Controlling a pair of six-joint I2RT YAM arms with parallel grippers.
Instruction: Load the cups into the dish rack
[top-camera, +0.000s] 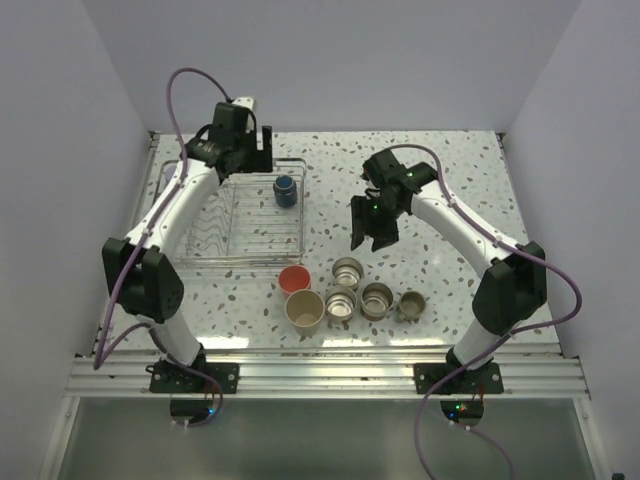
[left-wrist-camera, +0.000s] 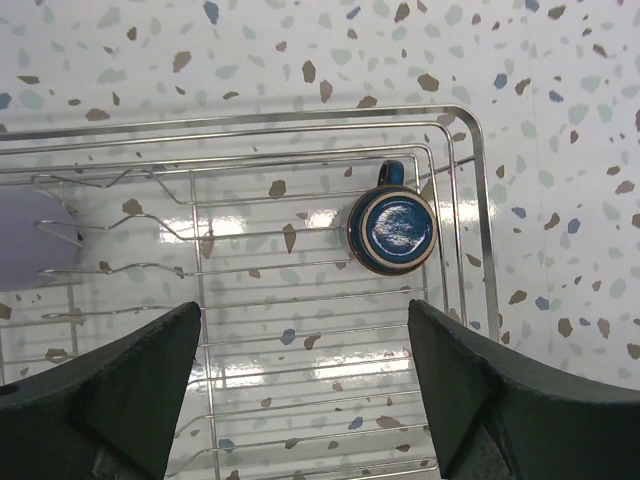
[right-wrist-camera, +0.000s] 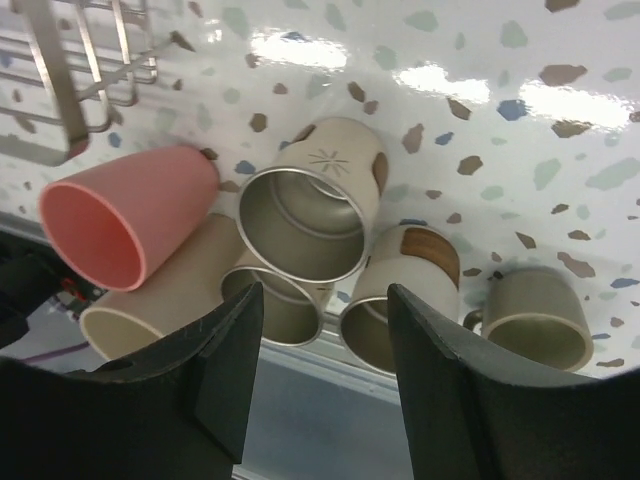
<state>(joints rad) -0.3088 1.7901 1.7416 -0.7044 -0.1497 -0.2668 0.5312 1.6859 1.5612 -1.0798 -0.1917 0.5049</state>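
The dish rack (top-camera: 262, 243) is a silver wire basket at the table's left. A small dark mug (top-camera: 285, 190) stands in its far right corner, and in the left wrist view that mug (left-wrist-camera: 391, 228) is mouth down, with a lavender cup (left-wrist-camera: 35, 240) at the rack's left. My left gripper (top-camera: 262, 150) hangs open and empty above the rack (left-wrist-camera: 480, 200). My right gripper (top-camera: 371, 238) is open, with nothing between its fingers, above the loose cups: pink-red (right-wrist-camera: 120, 225), beige (right-wrist-camera: 160, 310), three steel cups (right-wrist-camera: 310, 205) (right-wrist-camera: 280, 305) (right-wrist-camera: 400, 290) and an olive-tan mug (right-wrist-camera: 535, 315).
The loose cups stand tightly packed near the table's front edge, just right of the rack's near corner (right-wrist-camera: 70, 80). White walls close in the table at the back and both sides. A metal rail (top-camera: 320, 375) runs along the front.
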